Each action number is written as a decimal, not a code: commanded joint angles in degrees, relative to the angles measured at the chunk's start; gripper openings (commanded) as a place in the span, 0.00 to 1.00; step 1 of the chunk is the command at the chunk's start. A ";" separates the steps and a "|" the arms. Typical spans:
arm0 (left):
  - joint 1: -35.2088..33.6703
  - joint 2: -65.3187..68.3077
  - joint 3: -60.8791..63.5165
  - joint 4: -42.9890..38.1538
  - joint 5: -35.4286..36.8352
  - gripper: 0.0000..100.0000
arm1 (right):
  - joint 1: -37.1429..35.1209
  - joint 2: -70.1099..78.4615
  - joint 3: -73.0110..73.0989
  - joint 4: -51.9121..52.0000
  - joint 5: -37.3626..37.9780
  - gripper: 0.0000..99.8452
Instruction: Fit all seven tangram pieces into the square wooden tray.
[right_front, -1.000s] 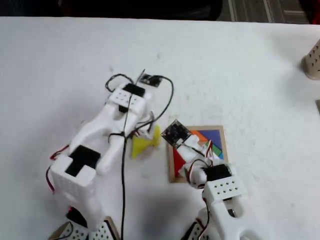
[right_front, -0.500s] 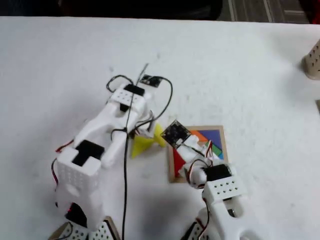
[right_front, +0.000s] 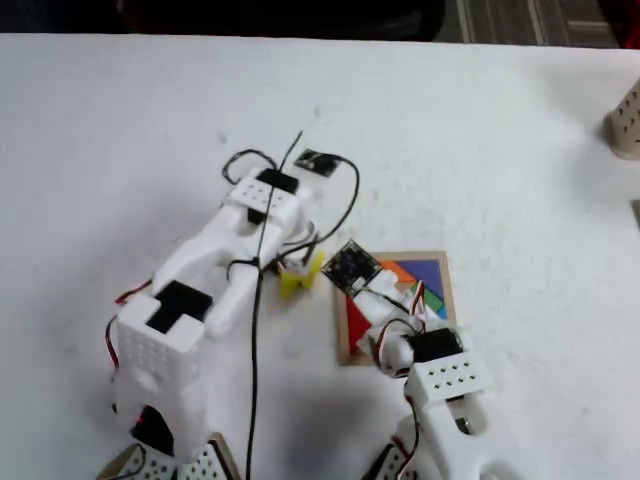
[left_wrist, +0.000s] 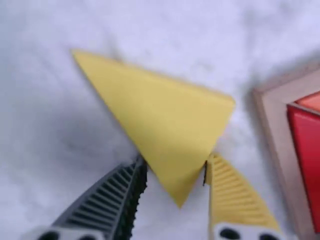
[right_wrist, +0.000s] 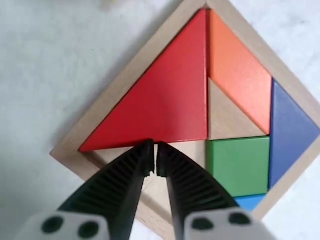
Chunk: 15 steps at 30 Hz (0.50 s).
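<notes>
Nearest, on the right side, the right pincer (right_wrist: 154, 160) hangs over the near-left part of the square wooden tray (right_wrist: 65, 148). Its two dark fingers are drawn almost together with nothing between them, and their tips sit above a bare wooden slot. Just beyond that slot lies the big red triangle (right_wrist: 165, 105). An orange parallelogram (right_wrist: 235, 75) lies against the red triangle's right edge. A green square (right_wrist: 237, 165) and a blue piece (right_wrist: 290, 145) fill the tray's right side, and all four lie flat within the rim.

A little farther and to the left, the left pincer (left_wrist: 175, 165) grips one corner of the yellow triangle (left_wrist: 160, 120), with a dark finger on one edge and a yellow finger on the other. This triangle (right_front: 298, 278) is outside the tray (right_front: 425, 257), just left of its far-left corner and not touching it. Whether it rests on the white tabletop (right_front: 480, 130) or is held slightly above it cannot be told.

At the far right edge of the tabletop, well apart from the tray, stands a tan object (right_front: 625, 125) dotted with holes.
</notes>
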 joint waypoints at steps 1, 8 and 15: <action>-0.66 0.22 -0.88 -1.58 1.93 0.18 | -0.84 0.04 -0.09 0.57 0.53 0.02; -0.66 -4.00 -2.02 -2.55 9.32 0.27 | -0.84 0.04 -0.09 0.57 0.53 0.02; -0.57 -5.32 -2.11 -9.58 14.42 0.41 | -0.84 0.04 -0.09 0.57 0.53 0.02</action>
